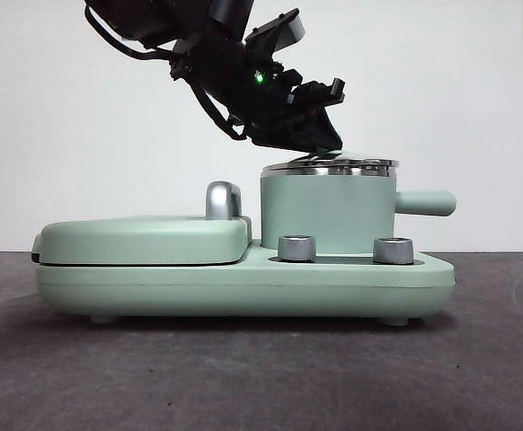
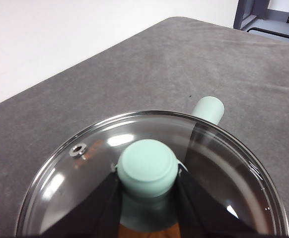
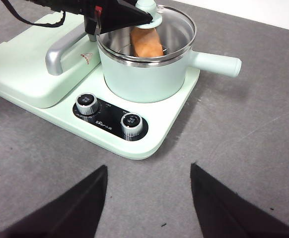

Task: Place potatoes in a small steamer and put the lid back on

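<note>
Left tool (image 2: pixel 147 186) grips the lid (image 2: pixel 219 163) by its mint knob (image 2: pixel 147 167), jaws closed against the knob's sides, with the lid seated or very nearly seated on the small steamer (image 1: pixel 327 211). The potato (image 3: pixel 145 42) already lies inside the pot. This looks like the last step: the next move calls for letting go of the knob and lifting straight up. Right tool (image 3: pixel 148 198) waits apart, jaws spread and empty. A grey, matte bench (image 1: pixel 243 377) carries the cooker base (image 1: pixel 243 283); a plain white wall (image 1: pixel 64 108) stands behind.
</note>
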Available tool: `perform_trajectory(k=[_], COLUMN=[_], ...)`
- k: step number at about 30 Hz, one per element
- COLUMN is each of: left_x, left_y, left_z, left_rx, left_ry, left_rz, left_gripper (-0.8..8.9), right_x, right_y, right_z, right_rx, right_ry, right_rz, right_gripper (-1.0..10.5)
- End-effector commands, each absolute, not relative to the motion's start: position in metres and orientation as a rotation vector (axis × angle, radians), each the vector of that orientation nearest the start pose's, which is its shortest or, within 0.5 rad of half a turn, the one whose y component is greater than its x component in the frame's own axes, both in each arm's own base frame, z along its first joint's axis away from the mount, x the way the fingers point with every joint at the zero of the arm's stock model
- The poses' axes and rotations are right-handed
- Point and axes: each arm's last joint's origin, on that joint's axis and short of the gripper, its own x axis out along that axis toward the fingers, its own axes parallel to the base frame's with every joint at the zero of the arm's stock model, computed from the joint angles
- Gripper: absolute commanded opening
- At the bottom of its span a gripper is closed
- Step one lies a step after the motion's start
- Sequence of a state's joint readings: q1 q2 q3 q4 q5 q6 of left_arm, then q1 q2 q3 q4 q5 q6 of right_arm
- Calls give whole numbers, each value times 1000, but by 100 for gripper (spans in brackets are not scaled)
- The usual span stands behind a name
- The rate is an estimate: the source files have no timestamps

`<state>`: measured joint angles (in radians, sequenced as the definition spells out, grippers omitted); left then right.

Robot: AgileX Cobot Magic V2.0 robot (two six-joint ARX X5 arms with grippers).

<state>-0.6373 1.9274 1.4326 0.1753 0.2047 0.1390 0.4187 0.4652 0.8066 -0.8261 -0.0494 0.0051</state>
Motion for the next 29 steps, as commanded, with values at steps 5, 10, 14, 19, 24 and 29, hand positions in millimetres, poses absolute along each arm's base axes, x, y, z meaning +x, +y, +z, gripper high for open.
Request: perform_trajectory(k=[5,10,14,19,24,29], left_x=[359,360,360,360,359,359], left_y=[-275,-276,-276,-276,-277,-277], left_z=[249,254,255,255,255,255], left_rx=[275,293,318,318,313,293], left_ry=[269,246,232,235,234,240], left_rz=[-824,-826,-829,-830,-831,-828], left_gripper=[15,15,15,15,75,334], right_x=[73,73,73,73,73,73], right_y=[35,35,35,35,35,35], right_z=[317,317,317,317,317,317], right_rx=[-79,-79,-79,-79,-79,-79], right_ry=[472,472,472,472,472,472], right_rz=[459,459,459,459,459,459], right_gripper=[257,257,257,257,257,257])
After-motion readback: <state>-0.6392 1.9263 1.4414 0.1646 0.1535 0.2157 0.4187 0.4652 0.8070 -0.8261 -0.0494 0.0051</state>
